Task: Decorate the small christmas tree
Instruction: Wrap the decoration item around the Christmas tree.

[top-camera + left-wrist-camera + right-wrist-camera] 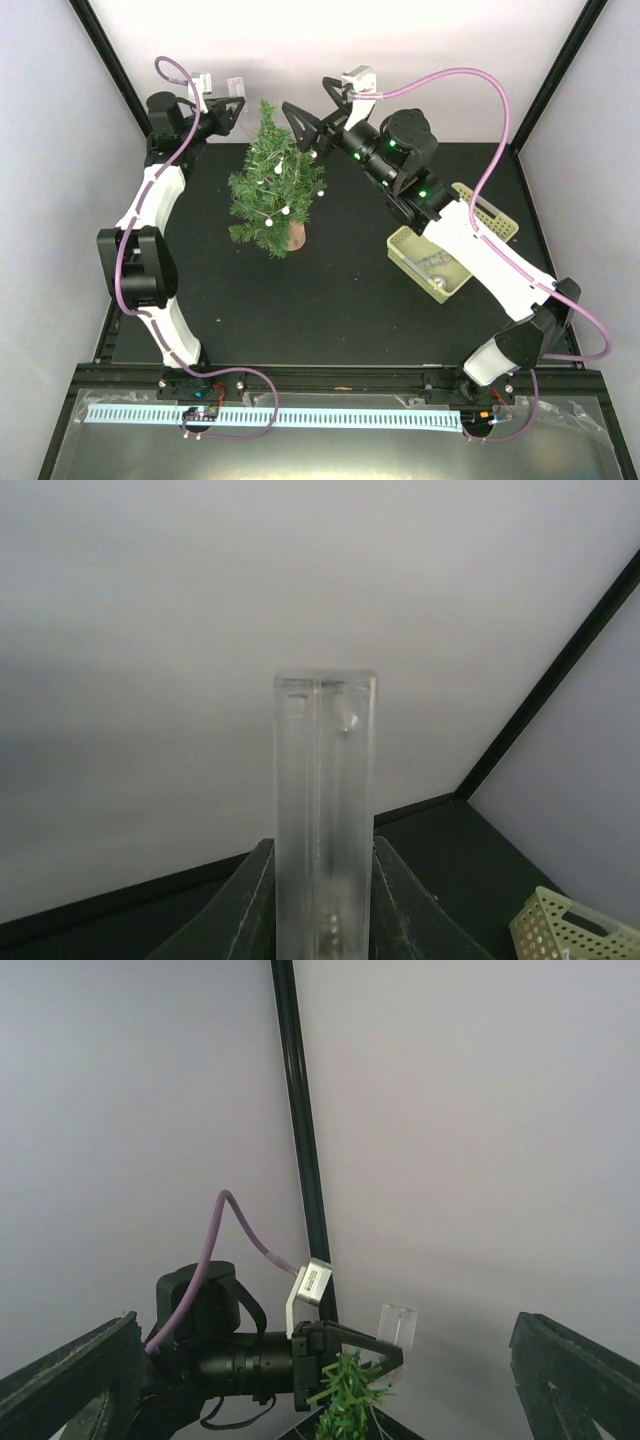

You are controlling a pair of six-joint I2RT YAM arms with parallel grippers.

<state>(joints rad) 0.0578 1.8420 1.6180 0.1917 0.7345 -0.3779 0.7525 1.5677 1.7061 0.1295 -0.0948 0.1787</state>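
Pale grey walls [40, 200], black corner posts [300, 1140], black tabletop [330, 310].

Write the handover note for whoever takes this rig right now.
Left gripper: shut, a clear plastic block between its fingers, raised near the top of the tree.
Right gripper: open, empty, on the other side of the top.
The tree stands upright mid-table.
Done: several white balls hang on it.
Left: the basket on the right holds something small, too unclear to name; likely more ornaments to hang.
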